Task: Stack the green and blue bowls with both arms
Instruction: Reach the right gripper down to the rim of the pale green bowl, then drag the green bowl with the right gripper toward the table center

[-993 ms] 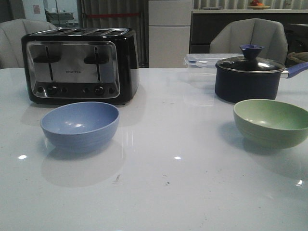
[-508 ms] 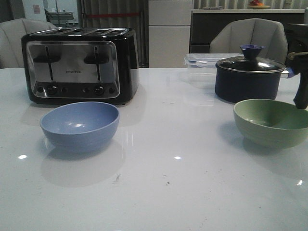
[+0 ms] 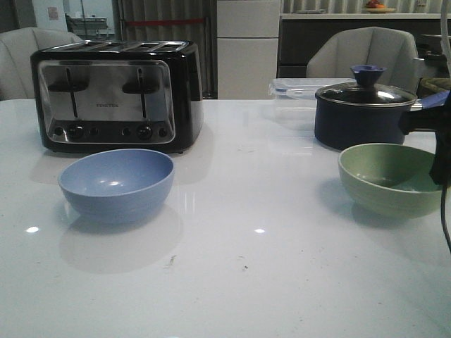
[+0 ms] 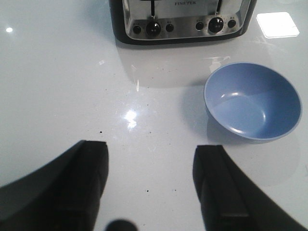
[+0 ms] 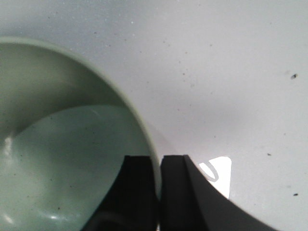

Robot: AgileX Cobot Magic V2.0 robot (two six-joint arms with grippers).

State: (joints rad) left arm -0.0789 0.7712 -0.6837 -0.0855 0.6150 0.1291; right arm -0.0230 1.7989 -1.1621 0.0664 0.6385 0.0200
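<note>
The blue bowl (image 3: 117, 182) sits on the white table at the left, in front of the toaster; it also shows in the left wrist view (image 4: 253, 107). My left gripper (image 4: 151, 156) is open and empty above bare table, beside the blue bowl and apart from it; it is out of the front view. The green bowl (image 3: 389, 178) sits at the right, slightly tilted. My right gripper (image 5: 158, 166) is shut on the green bowl's rim (image 5: 144, 130), one finger inside, one outside. The right arm (image 3: 440, 151) shows at the front view's right edge.
A black-and-steel toaster (image 3: 116, 95) stands behind the blue bowl. A dark navy lidded pot (image 3: 363, 109) stands behind the green bowl, with a clear plastic box (image 3: 296, 88) behind it. Chairs stand beyond the table's far edge.
My right arm came in from the right edge and down onto the green bowl, closing on its rim. The green bowl shifted slightly left and tilted. The blue bowl has not moved.
</note>
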